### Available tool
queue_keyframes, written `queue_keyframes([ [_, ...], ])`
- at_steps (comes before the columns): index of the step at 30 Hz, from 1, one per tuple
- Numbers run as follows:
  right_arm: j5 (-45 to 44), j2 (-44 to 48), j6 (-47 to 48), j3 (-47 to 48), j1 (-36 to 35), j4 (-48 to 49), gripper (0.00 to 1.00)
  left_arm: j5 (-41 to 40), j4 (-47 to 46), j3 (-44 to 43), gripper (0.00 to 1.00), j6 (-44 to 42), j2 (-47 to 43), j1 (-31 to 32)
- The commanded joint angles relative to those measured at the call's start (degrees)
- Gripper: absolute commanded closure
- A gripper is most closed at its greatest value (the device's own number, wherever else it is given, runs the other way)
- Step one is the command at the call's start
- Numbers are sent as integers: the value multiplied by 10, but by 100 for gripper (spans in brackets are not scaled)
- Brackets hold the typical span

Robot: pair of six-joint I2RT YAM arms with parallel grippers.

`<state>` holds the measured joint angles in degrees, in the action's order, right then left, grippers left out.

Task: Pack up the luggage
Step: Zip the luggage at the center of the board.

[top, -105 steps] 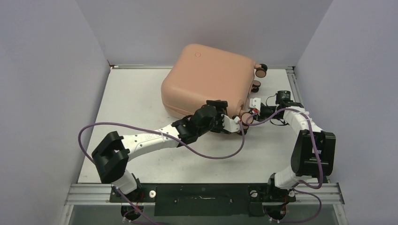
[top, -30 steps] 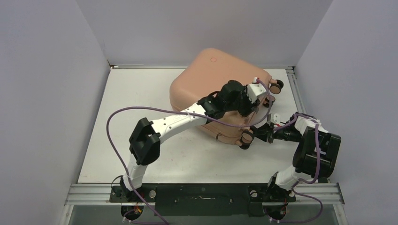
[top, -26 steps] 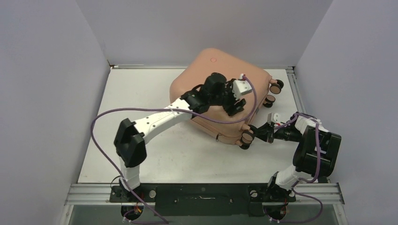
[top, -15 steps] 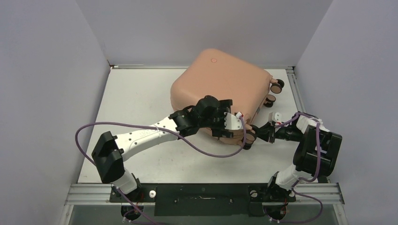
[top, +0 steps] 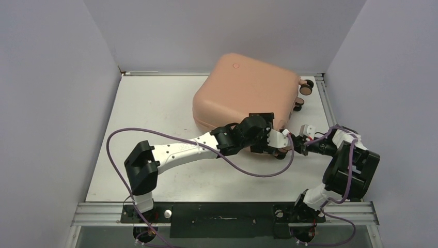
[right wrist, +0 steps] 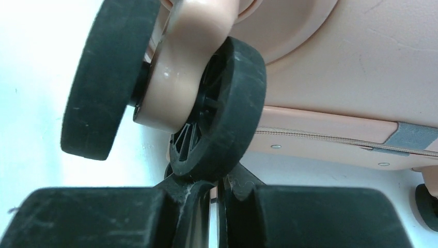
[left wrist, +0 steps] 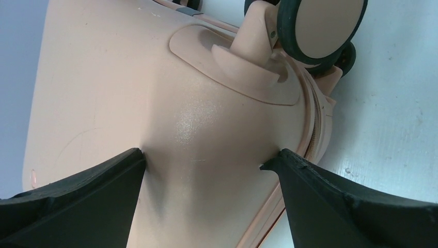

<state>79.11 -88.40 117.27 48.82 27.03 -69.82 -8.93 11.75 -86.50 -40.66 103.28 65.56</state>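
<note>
The left hand (left wrist: pixel 206 160) is wide open, its two black fingers (left wrist: pixel 88 191) spread to either side of a rounded corner of the luggage (top: pixel 243 88). The luggage lies shut on the worktop (top: pixel 150 119), directly ahead of that hand. The right hand (right wrist: pixel 217 188) is closed, its tips against a black-tyred wheel (right wrist: pixel 217 113) of the luggage.

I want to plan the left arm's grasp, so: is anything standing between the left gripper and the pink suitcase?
Nothing visible does. The left gripper, its jaws open, faces the suitcase's rounded corner close to a wheel, and only bare shell shows between its jaws.
</note>
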Motion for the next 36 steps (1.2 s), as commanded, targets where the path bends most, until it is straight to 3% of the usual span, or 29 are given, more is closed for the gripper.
queue_keyframes([
  [1, -75, 28, 41, -40, -21, -106, 95, -39, -35, -24, 4, 44, 97, -15],
  [12, -75, 60, 48, -49, -9, -103, 95, -39, 0, -108, 4, 113, 162, -20],
  [18, -18, 7, -107, 11, 24, -79, 95, -14, 15, -129, 4, 131, 179, -18],
  [21, -11, -39, -129, 35, 44, -106, 95, -13, 16, -143, 3, 142, 193, -18],
  [25, -20, -42, -119, 22, 43, -105, 95, -15, 25, -177, 4, 167, 224, -18],
  [36, 2, -77, -207, 47, 50, -107, 95, -13, 67, -303, 3, 219, 300, -28],
])
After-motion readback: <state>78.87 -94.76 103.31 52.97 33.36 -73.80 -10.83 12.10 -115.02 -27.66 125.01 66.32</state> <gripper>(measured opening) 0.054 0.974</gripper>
